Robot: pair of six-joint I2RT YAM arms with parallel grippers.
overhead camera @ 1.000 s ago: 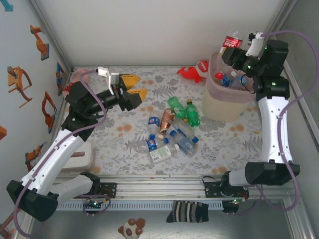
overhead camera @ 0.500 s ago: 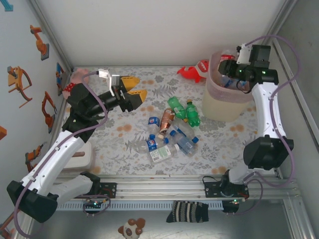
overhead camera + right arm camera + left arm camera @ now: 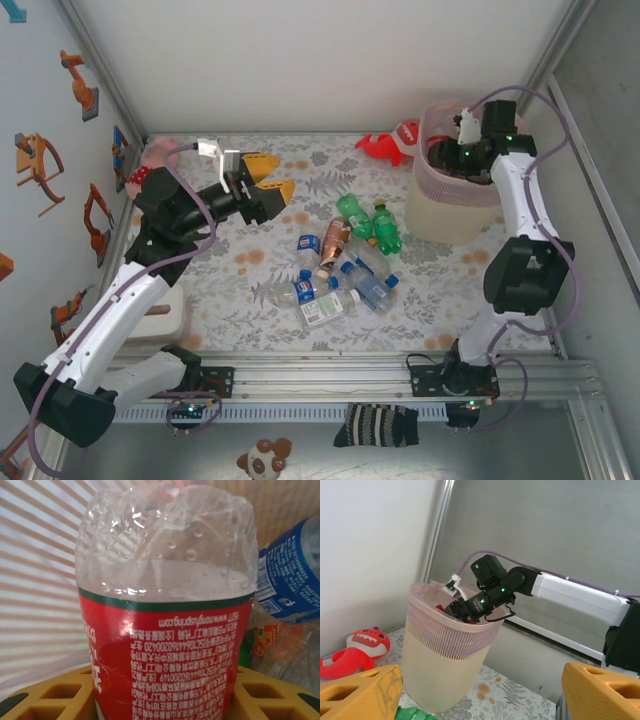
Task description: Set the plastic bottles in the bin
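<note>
Bottles point(image 3: 345, 262) lie in a loose heap at the middle of the overhead frame, on the flowered table point(image 3: 250, 290), with green ones point(image 3: 385, 230) at the heap's upper right. My right gripper point(image 3: 448, 162) is down inside the bin point(image 3: 440, 215) at the upper right. Its yellow fingers point(image 3: 50, 697) are clamped on either side of a red-labelled bottle point(image 3: 165, 655). In my right wrist view that bottle stands in the centre, its clear crumpled end toward the bin's ribbed wall. A blue-labelled bottle point(image 3: 290, 575) is just beside it at the right edge. My left gripper point(image 3: 268, 185) hangs above the table, left of centre in the overhead frame, jaws spread wide with nothing between them. My left wrist view faces the bin, with a red toy point(image 3: 355, 650) at the lower left.
</note>
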